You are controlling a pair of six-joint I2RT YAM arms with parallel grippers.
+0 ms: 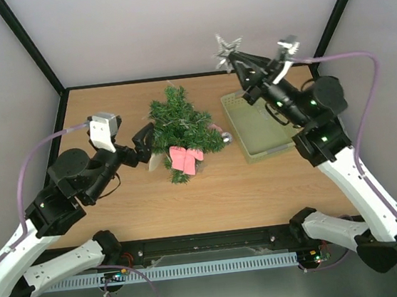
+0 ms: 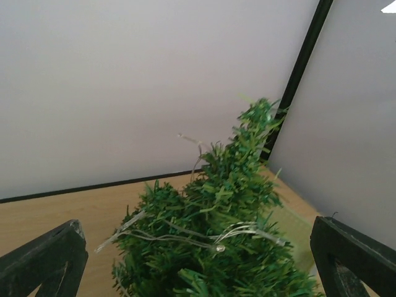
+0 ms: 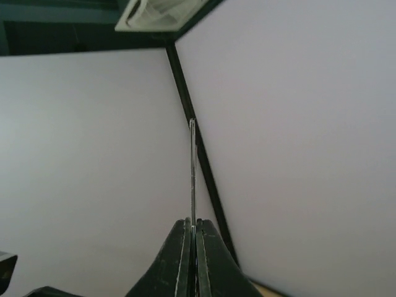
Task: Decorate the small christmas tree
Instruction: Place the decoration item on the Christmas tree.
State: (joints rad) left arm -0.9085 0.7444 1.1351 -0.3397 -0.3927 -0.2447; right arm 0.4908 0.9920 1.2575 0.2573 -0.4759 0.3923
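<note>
The small christmas tree (image 1: 180,124) stands mid-table, dark green and bristly, with a pink bow (image 1: 185,158) at its front and a silver bauble (image 1: 227,138) on its right side. In the left wrist view the tree (image 2: 232,204) carries a thin light wire (image 2: 185,238). My left gripper (image 1: 148,145) is at the tree's left flank, open; its fingers (image 2: 43,260) stand wide on either side of the lower branches without touching them. My right gripper (image 1: 238,59) is raised above the far end of the basket, shut on a silver star (image 1: 228,47), which shows edge-on (image 3: 192,173) in its wrist view.
A pale green basket (image 1: 257,124) lies right of the tree under the right arm. Black frame posts (image 1: 29,49) rise at the back corners, with grey walls behind. Bare wooden tabletop (image 1: 232,195) lies in front of the tree.
</note>
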